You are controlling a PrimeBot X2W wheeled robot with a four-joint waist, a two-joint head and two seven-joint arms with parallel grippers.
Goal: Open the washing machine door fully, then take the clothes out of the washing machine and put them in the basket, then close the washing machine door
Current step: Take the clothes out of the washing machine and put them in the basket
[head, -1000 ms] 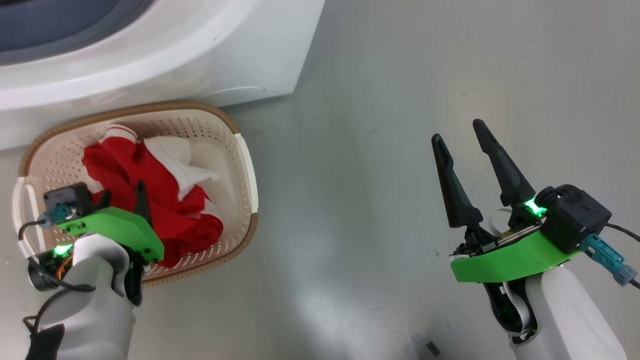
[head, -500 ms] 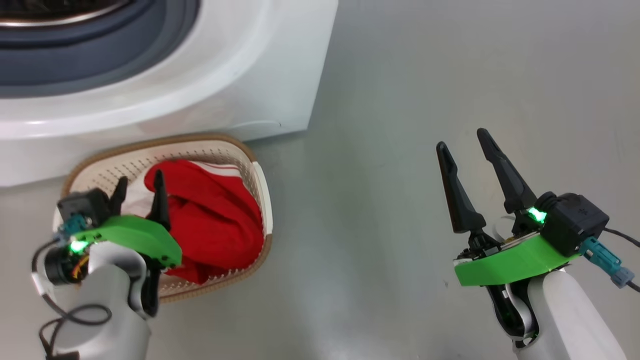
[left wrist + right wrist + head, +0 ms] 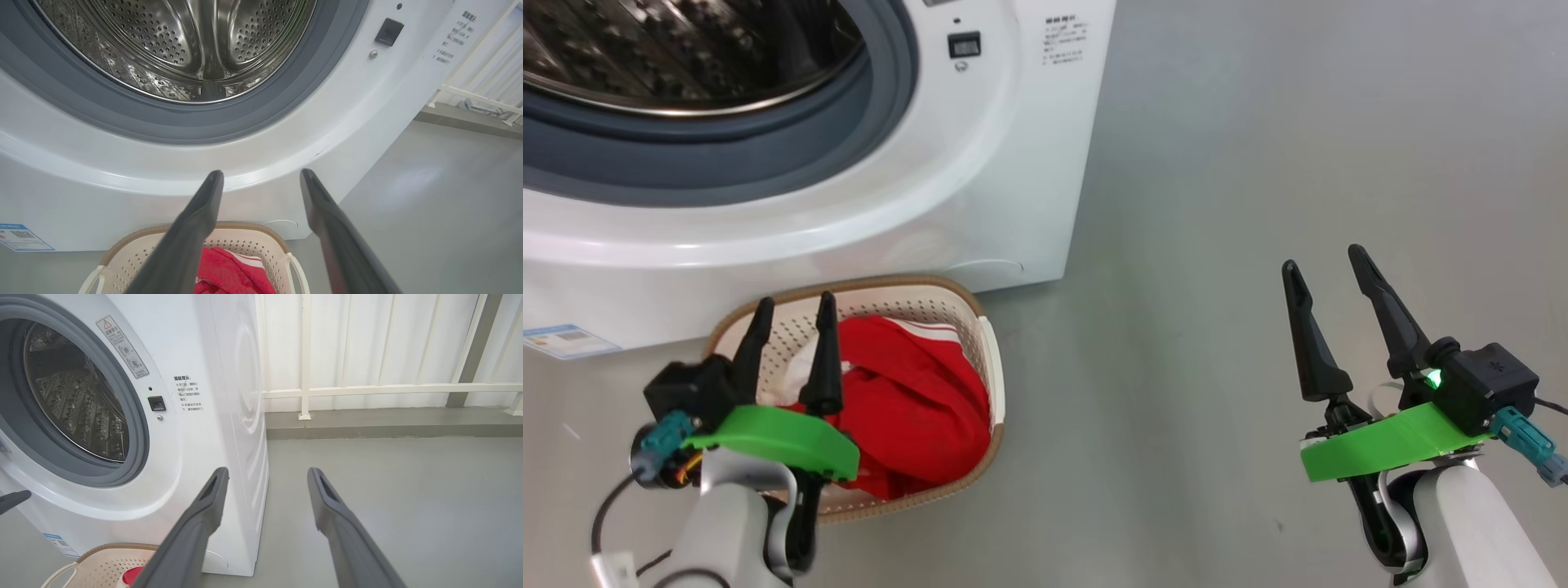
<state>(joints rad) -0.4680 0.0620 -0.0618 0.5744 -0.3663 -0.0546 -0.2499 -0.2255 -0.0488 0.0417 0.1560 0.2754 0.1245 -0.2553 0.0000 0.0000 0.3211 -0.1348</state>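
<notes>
smooth grey floor (image 3: 388, 490), white railing (image 3: 388, 390) before pale corrugated wall (image 3: 347, 339)

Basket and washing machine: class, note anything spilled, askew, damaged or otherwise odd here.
Nothing stands out. The clothes lie inside the basket, which stands upright on the floor before the washing machine; only a faint dark scuff marks its white front.

I get bright, even, diffuse light in every view, and the shadows are faint and soft-edged. In the head view the floor (image 3: 1258, 163) carries a pale sheen at lower centre, and the white front of the washing machine (image 3: 980, 188) shows a bright band along its curve. In the left wrist view the steel drum (image 3: 196, 45) glints hard. Both wrist views bow straight lines toward the edges, and the fingers (image 3: 192, 228) look soft near the bottom edge.
</notes>
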